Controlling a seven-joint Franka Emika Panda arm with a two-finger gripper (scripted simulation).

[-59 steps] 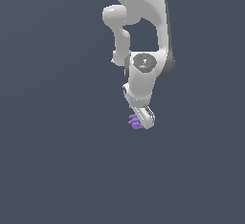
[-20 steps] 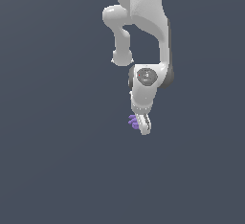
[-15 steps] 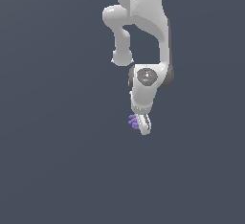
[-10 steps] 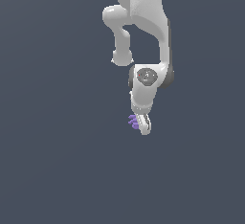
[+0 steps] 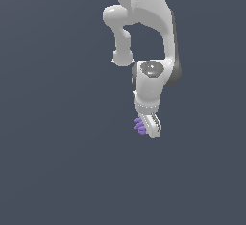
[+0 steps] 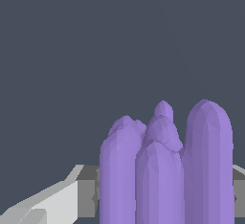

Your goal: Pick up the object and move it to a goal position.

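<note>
Exterior view: a glossy white jointed robot arm [image 5: 144, 7] of smooth, rounded segments hangs down from the upper edge against a flat, matte slate-grey background [image 5: 48, 123]. A dark seam runs down the side of its upper link, and a round grey cap marks the face of the wrist joint [image 5: 150, 68]. No lettering, logo or label can be read on any surface.

At the lowest end sits the white two-fingered gripper [image 5: 148, 126], tilted slightly toward the exterior view's right. The small purple lumpy object [image 5: 140, 126], with stacked rounded ridges, lies against the gripper's tip on the exterior view's left, touching it and raised off any surface.

Wrist view: the object [image 6: 165, 170] fills the lower part as a cluster of smooth, faceted, dome-topped purple lobes. One white finger [image 6: 48, 204] with a grey inner pad reaches the cluster from one side; a sliver of grey shows at the opposite side. The jaws are pinching the purple object between them, spread only as wide as the object itself.
</note>
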